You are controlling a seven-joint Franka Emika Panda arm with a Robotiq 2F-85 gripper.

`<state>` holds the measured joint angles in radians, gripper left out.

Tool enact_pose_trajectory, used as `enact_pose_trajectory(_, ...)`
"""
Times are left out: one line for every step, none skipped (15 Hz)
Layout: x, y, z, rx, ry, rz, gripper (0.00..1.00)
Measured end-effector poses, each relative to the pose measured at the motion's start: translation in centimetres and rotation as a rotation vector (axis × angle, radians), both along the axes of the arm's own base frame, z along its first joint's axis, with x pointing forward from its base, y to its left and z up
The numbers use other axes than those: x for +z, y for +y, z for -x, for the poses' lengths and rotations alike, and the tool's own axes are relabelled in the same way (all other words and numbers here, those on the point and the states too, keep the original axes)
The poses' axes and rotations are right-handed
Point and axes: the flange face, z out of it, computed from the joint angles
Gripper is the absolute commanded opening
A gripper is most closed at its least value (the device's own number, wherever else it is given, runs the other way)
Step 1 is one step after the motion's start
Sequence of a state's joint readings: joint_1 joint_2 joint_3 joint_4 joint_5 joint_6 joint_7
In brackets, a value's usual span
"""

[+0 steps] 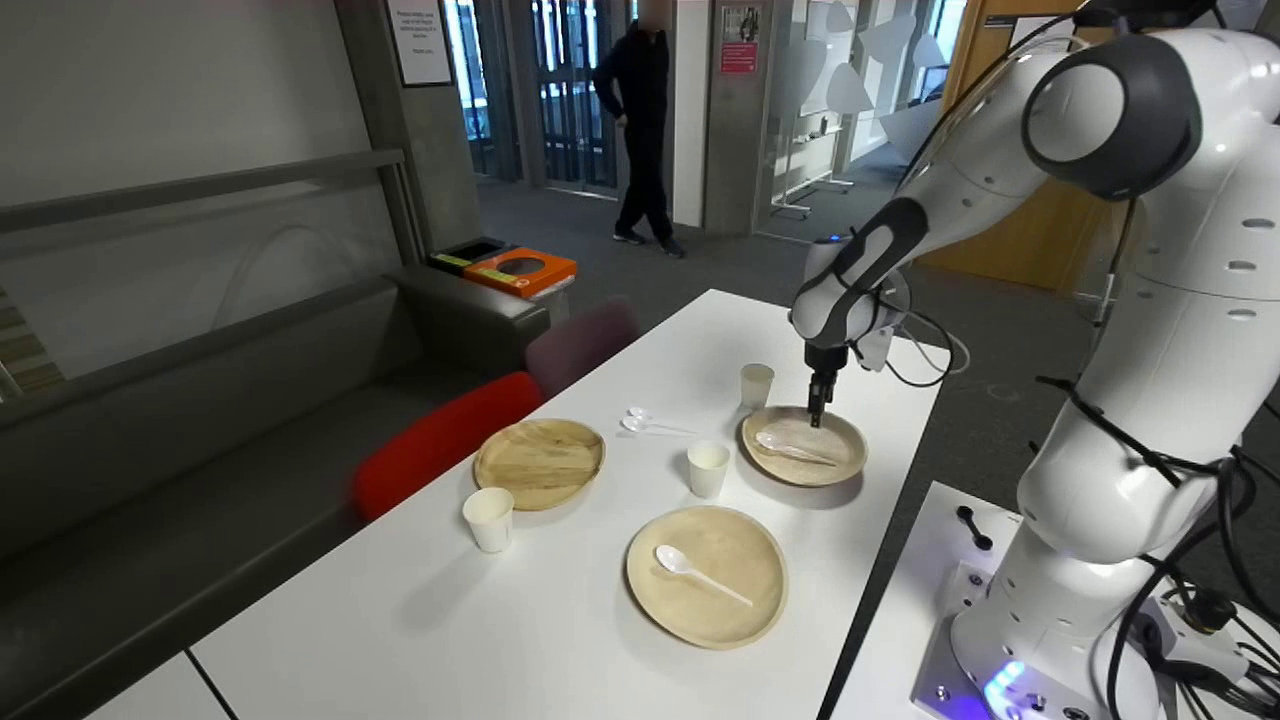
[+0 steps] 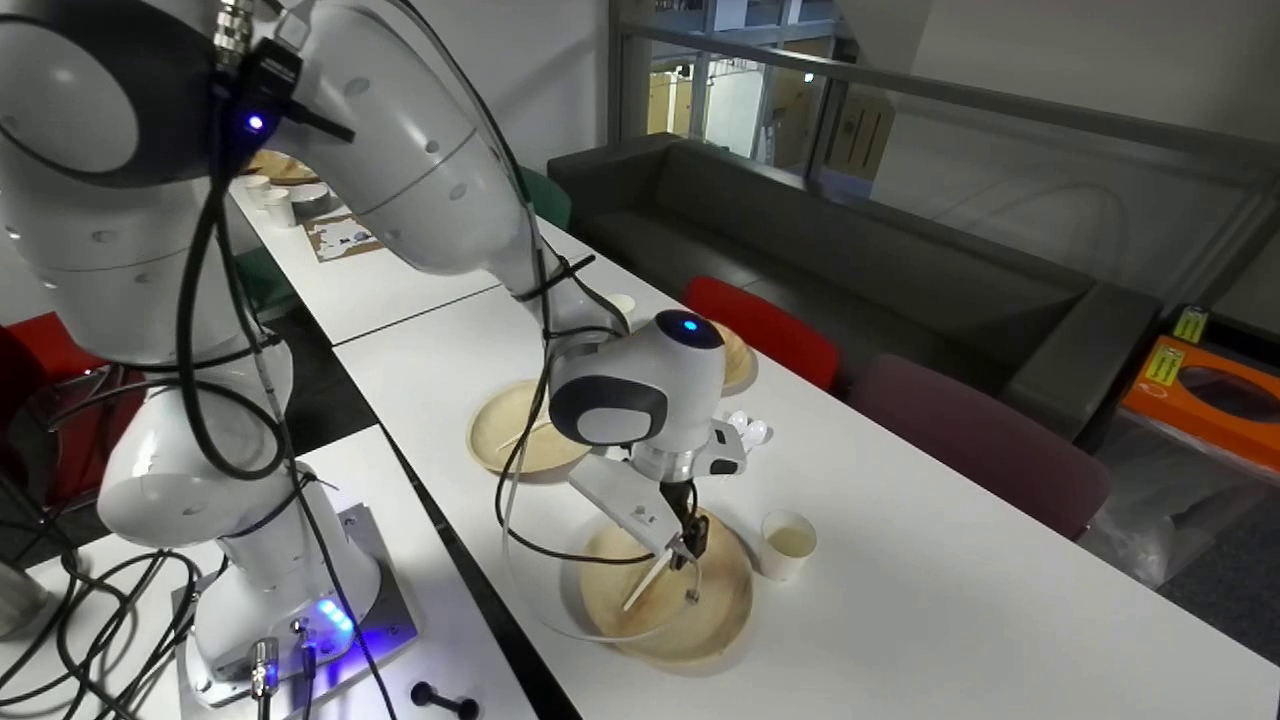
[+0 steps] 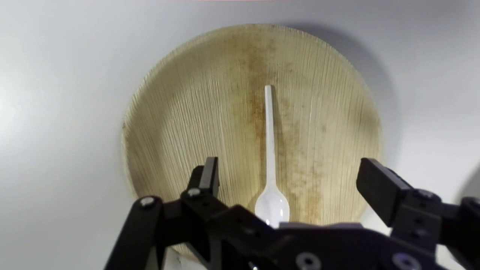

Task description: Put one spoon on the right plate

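A white spoon point(image 3: 270, 142) is contained in the tan dish point(image 3: 183, 112), partly hidden in the wrist view by the tool point(image 3: 292, 176), whose jaws are parted wide. Two cups point(image 1: 708, 475) are placed near the dish; further plates point(image 1: 680, 610) and other spoons point(image 1: 635, 424) are spread across the bench point(image 1: 350, 630).

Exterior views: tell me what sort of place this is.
Probably a shared lounge or break area in an office-type building: a long dark sofa runs alongside a white table, and a framed notice is posted nearby.
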<state>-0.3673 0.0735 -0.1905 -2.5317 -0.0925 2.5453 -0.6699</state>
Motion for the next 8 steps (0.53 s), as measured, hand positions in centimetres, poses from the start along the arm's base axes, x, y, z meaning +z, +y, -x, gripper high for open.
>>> enact_pose_trajectory(1.2, 0.2, 0.3, -0.001, -0.022, 0.005, 1.0)
enact_pose_trajectory(2.3, 0.4, 0.6, -0.002, -0.045, 0.01, 1.0)
enact_pose_trajectory(3.3, 0.7, 0.9, -0.001, -0.065, 0.014, 1.0)
enact_pose_trajectory(4.2, 1.0, 1.3, 0.0, -0.085, 0.017, 1.0)
enact_pose_trajectory(5.0, 1.3, 1.6, 0.001, -0.103, 0.019, 1.0)
enact_pose_trajectory(5.7, 1.6, 2.0, 0.002, -0.12, 0.021, 1.0)
enact_pose_trajectory(6.3, 1.9, 2.3, 0.005, -0.135, 0.022, 1.0)
enact_pose_trajectory(6.8, 2.2, 2.5, 0.009, -0.146, 0.024, 1.0)
